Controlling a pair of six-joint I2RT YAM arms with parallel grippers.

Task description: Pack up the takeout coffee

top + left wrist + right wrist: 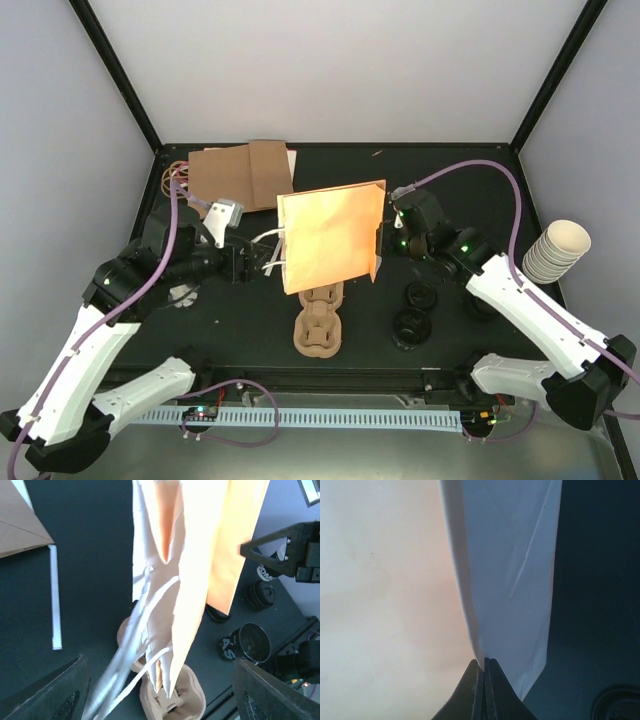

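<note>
Right tool (pixel 484 662) pinches raised paper bag (pixel 330 240); left tool (pixel 249 262) gapes at handles (pixel 148 670)

The work surface is a matt black table (pixel 480 180) extending on all sides of the left pincer (pixel 252 262) and the right pincer (pixel 383 240). Beyond both pincers stands a plain white back wall (pixel 330 60). A pale grey side wall (pixel 50 150) closes the enclosure outboard of the left pincer; a matching panel (pixel 600 150) stands outboard of the right pincer. Black corner struts (pixel 115 70) rise where these surfaces meet. Nearward of both pincers a white slotted duct (pixel 330 415) runs along the table edge; beneath it lies what appears to be a grey metal ledge (pixel 330 458). Lighting is even and diffuse.
</note>
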